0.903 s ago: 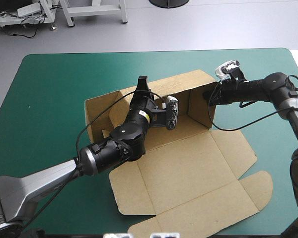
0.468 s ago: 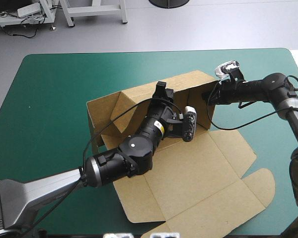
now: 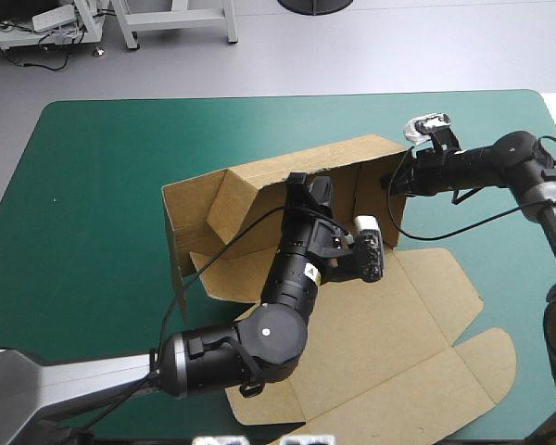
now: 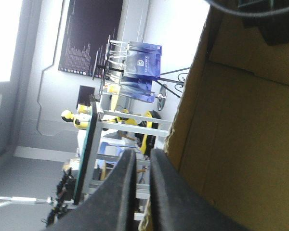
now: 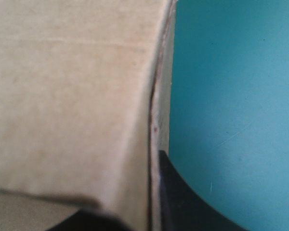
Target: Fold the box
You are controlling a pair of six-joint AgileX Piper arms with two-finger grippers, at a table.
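Occupying the worktop (image 3: pixel 102 158) centre, the brown box (image 3: pixel 371 324) stands half formed: rear and side walls are raised, and the lid panel lies flat on the near side of both jaws. No contents show in the tray; only the left arm reaches in. At the rear wall (image 3: pixel 259 181) top edge the left jaws stand almost together, board apparently between them, presumably to hold it upright. Clamped on the right side wall (image 3: pixel 375 199) corner, the right jaws steady the box.

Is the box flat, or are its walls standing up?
Partly folded: the box has walls standing along its far side, while its lid lies flat on the teal-green cover.
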